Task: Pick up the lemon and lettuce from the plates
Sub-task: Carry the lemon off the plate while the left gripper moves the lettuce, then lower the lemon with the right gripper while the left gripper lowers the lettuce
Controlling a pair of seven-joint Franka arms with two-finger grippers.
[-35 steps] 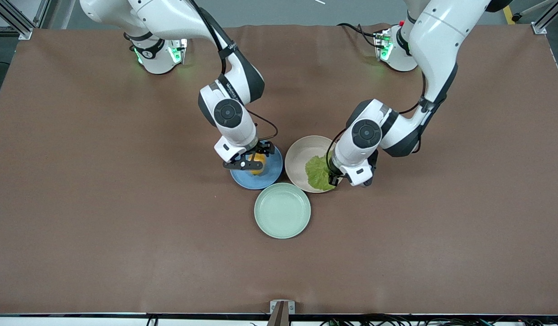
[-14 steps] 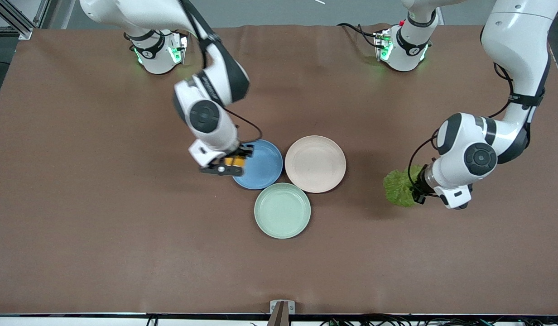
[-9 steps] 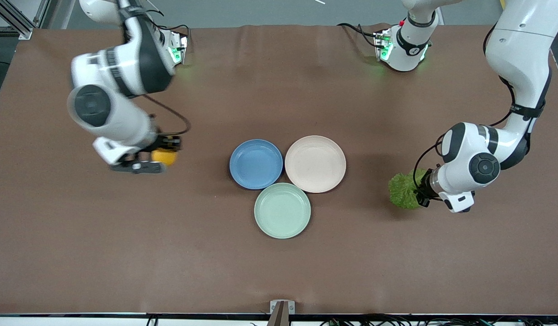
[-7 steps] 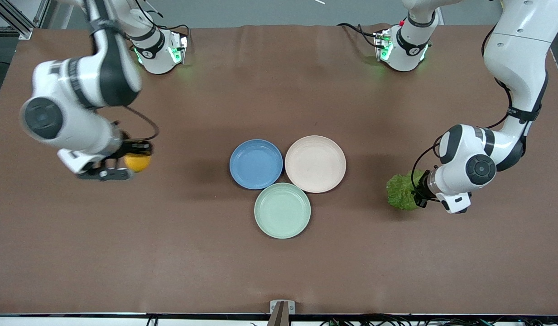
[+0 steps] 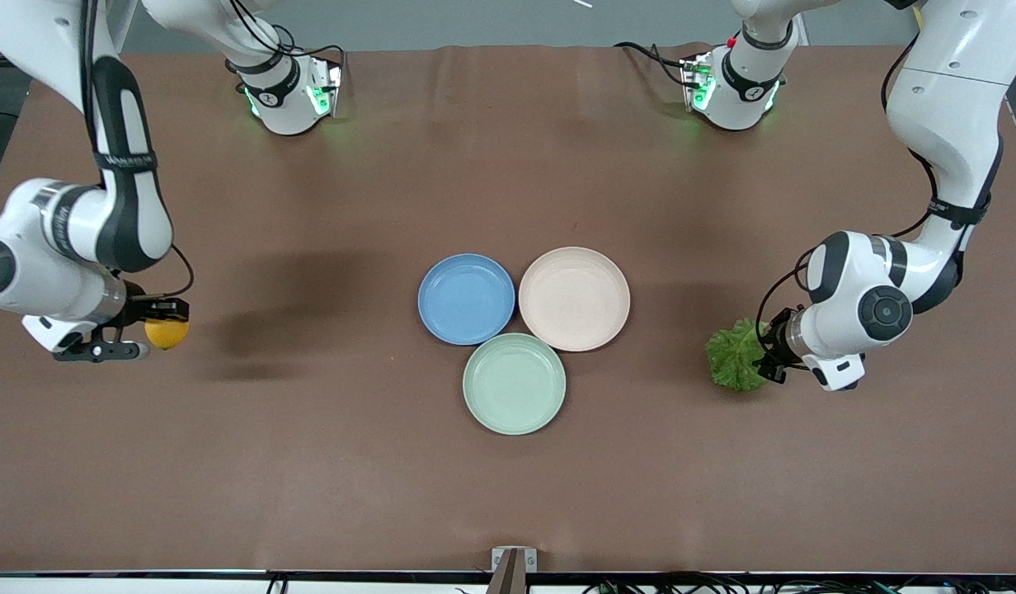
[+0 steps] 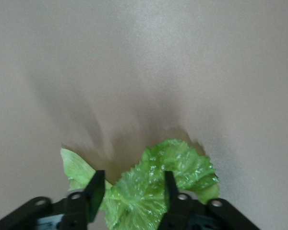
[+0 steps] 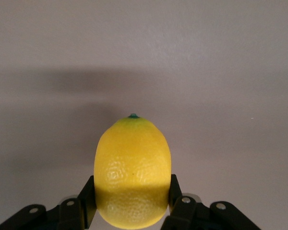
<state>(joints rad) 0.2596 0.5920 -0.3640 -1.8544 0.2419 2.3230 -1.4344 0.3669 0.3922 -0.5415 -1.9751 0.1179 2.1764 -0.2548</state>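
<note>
Your right gripper point(image 5: 157, 334), over bare table at nine o'clock of the plates point(image 5: 466, 299), clamps the firm, smooth lemon point(image 5: 166, 333) across its middle, while your left gripper point(image 5: 764, 356), at three o'clock, opens to let go of the limp, tearable lettuce point(image 5: 736, 360).

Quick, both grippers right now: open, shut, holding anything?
Left gripper: half open and still opening, letting go of the lettuce, over bare table toward the left arm's end.
Right gripper: shut on the lemon, over bare table toward the right arm's end.
</note>
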